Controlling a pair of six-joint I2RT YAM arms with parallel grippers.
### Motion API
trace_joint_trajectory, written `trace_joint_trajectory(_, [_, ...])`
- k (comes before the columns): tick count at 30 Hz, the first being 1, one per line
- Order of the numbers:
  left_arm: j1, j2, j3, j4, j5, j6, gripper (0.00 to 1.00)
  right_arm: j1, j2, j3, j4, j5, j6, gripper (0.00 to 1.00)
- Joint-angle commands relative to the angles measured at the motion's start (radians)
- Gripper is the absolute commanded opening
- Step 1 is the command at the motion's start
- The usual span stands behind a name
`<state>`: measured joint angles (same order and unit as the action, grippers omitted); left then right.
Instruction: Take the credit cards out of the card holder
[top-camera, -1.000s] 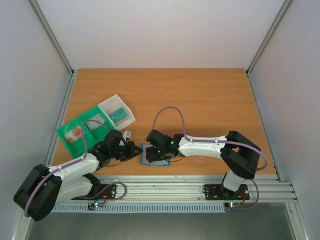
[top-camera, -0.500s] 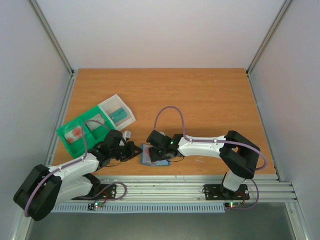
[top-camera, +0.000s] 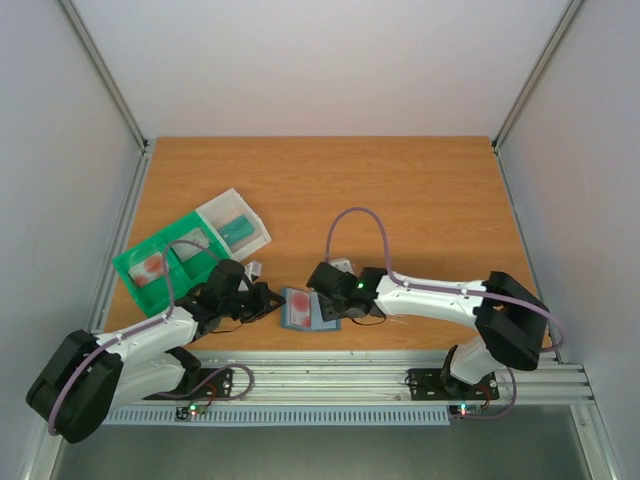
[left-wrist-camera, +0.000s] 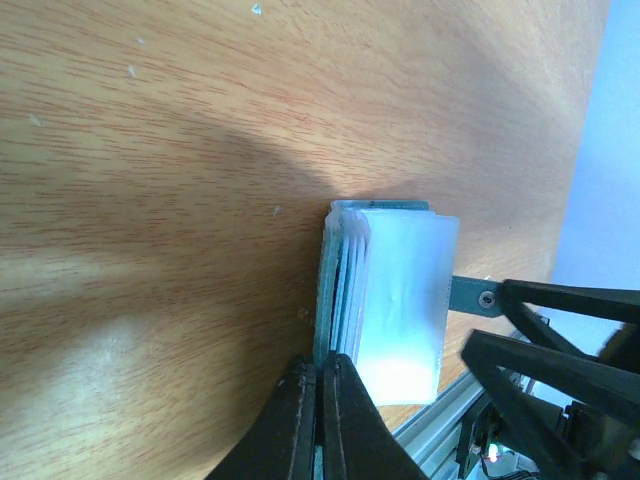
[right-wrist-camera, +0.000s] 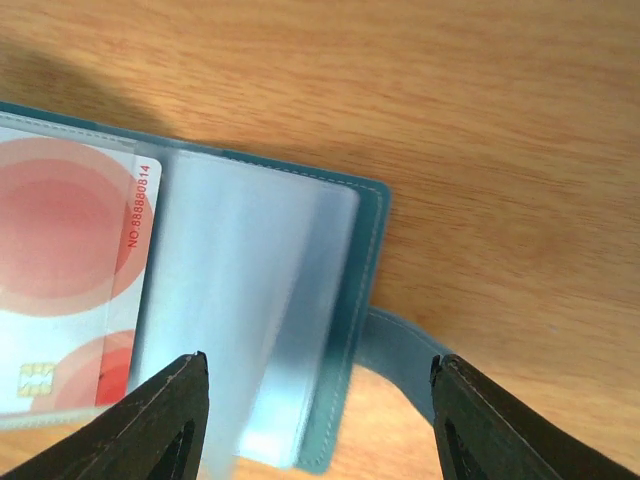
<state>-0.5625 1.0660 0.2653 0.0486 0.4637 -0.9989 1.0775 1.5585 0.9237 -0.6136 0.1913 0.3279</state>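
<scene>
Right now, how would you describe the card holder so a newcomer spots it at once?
On the wooden table, look at the near edge, between the left gripper and the right gripper. The card holder lies open there: a small slate-blue wallet with clear sleeves and a card showing red circles. Unlike the green tray nearby, it is flat and folding.

Slate-blue card holder (top-camera: 322, 318) lies open, flat, near table (top-camera: 420, 200) front edge; clear sleeves fanned; white red-circled credit card (right-wrist-camera: 60, 300) sleeved inside.
</scene>
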Motion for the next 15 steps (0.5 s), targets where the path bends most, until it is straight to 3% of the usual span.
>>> trace_joint_trajectory(1, [-0.005, -0.014, -0.006, 0.042, 0.001, -0.009, 0.0, 0.006, -0.098, 0.002, -0.069, 0.052, 0.014, 0.62])
trace_joint_trajectory(6, [-0.005, -0.011, -0.008, 0.045, -0.003, -0.013, 0.0, 0.006, -0.151, -0.001, 0.027, -0.066, 0.01, 0.59])
trace_joint_trajectory(15, [-0.006, -0.006, -0.007, 0.04, -0.006, -0.023, 0.01, 0.006, -0.045, 0.011, 0.206, -0.229, 0.012, 0.27])
